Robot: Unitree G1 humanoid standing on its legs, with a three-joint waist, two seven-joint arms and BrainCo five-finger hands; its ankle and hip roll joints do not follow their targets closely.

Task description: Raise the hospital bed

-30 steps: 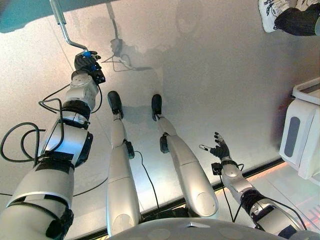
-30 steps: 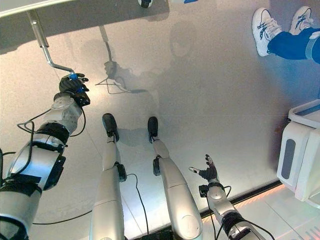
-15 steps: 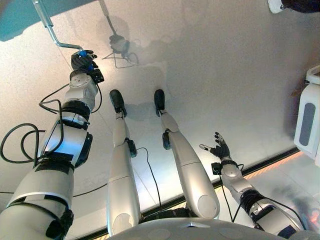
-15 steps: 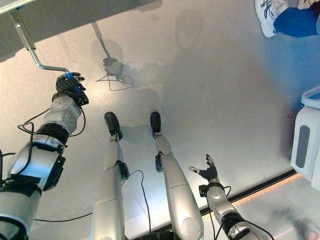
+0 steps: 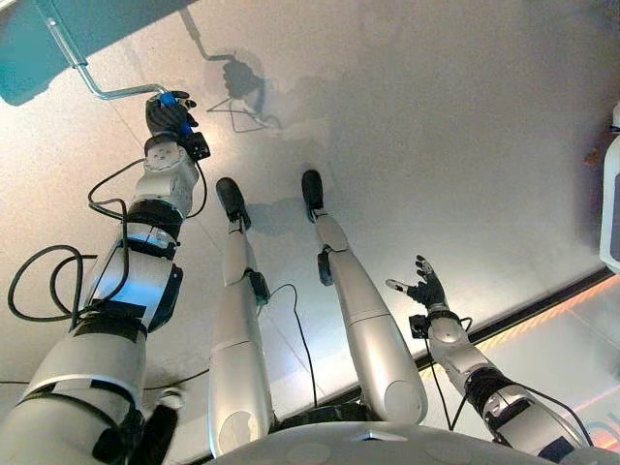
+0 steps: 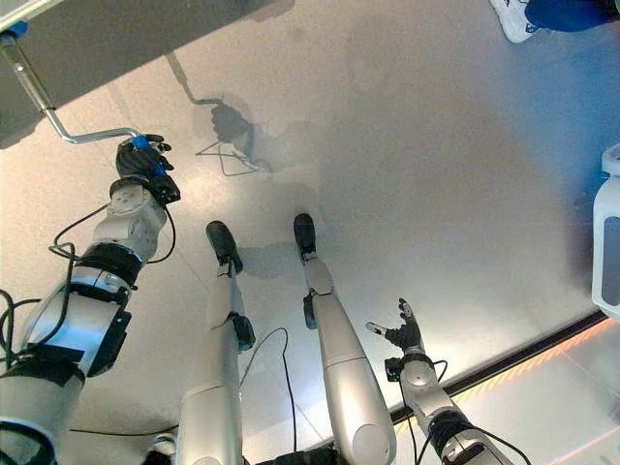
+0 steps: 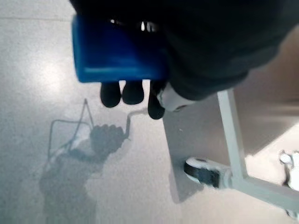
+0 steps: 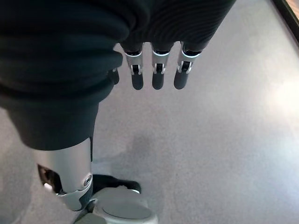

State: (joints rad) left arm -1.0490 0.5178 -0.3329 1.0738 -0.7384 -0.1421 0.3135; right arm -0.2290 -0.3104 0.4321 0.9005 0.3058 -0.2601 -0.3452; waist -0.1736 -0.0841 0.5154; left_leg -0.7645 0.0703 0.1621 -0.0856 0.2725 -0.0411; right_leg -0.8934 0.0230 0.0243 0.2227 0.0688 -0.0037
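A bent metal crank (image 5: 97,87) comes out from under the hospital bed's edge (image 5: 39,48) at the upper left. Its blue handle (image 7: 117,56) sits inside my left hand (image 5: 170,114), whose fingers are curled round it. In the right eye view the same crank (image 6: 68,126) reaches my left hand (image 6: 141,157). My right hand (image 5: 424,289) hangs low at the right, away from the bed, with its fingers (image 8: 156,77) straight and nothing in it.
A bed leg with a caster wheel (image 7: 203,171) stands on the pale floor close to my left hand. A white cabinet (image 6: 607,247) stands at the right edge. A person's shoe (image 6: 513,10) shows at the top right.
The crank's arm has swung from steeply slanted to nearly level, and my left hand has stayed shut on its handle. The camera has shifted, so the cabinet and the shoes have slid toward the edges.
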